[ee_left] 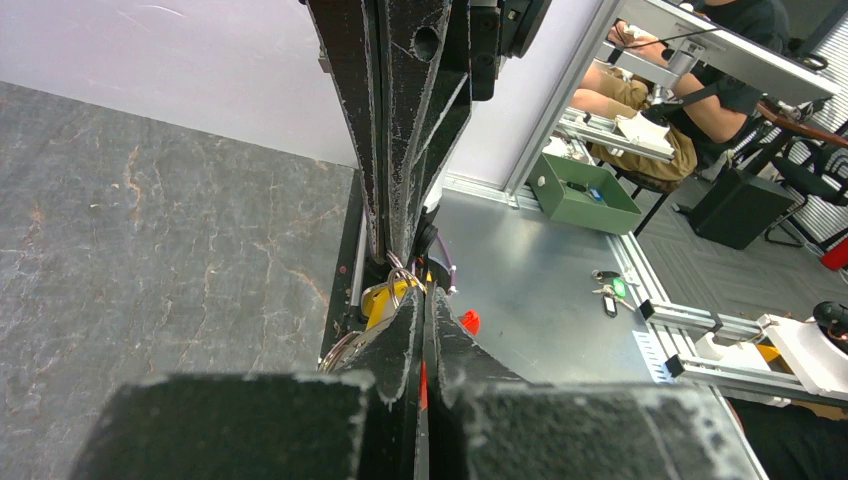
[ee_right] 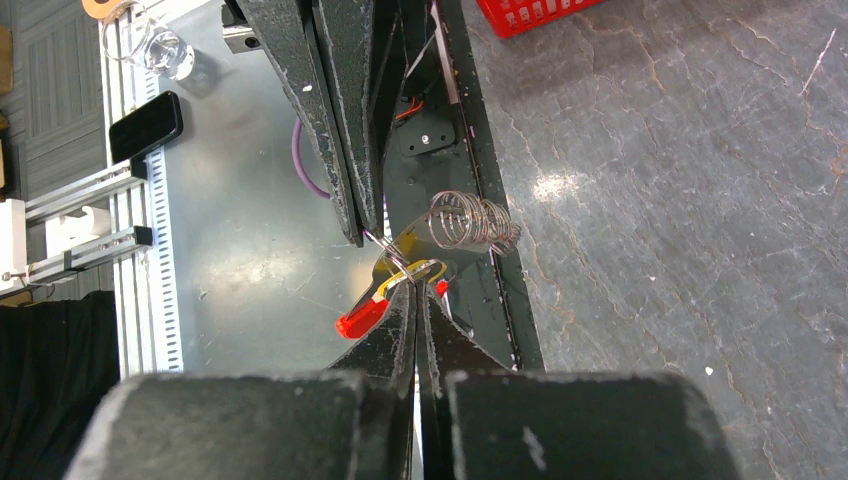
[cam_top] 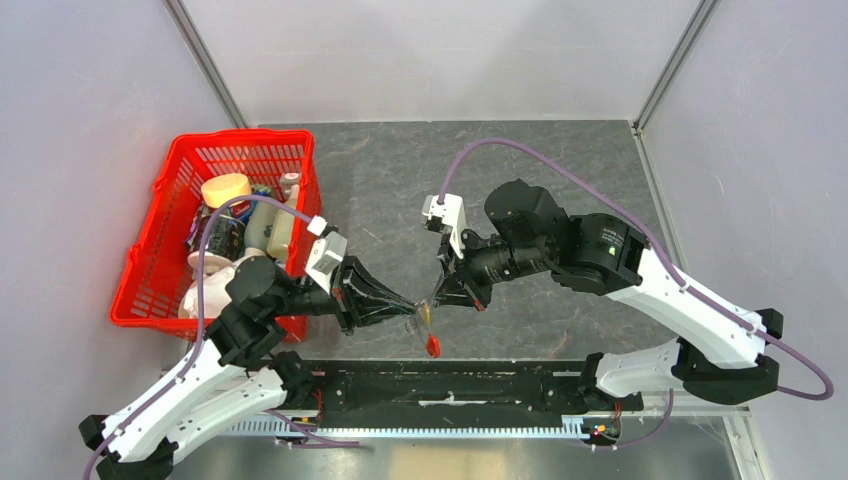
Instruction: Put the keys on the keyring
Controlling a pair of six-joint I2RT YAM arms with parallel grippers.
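Keyring (ee_right: 470, 222) in left jaws, key (ee_right: 418, 270) in right jaws, touching.

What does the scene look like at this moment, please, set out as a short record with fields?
left pincer: shut, seemingly pinching a wire loop of the keyring
right pincer: shut, tips at the gold key, apparently gripping it
pincer positions: tip to tip, near the table's near edge
red tag: hanging below the two tips, off the table
red basket: left of the arms, holding assorted items
task state: cannot tell whether the key is threaded on yet
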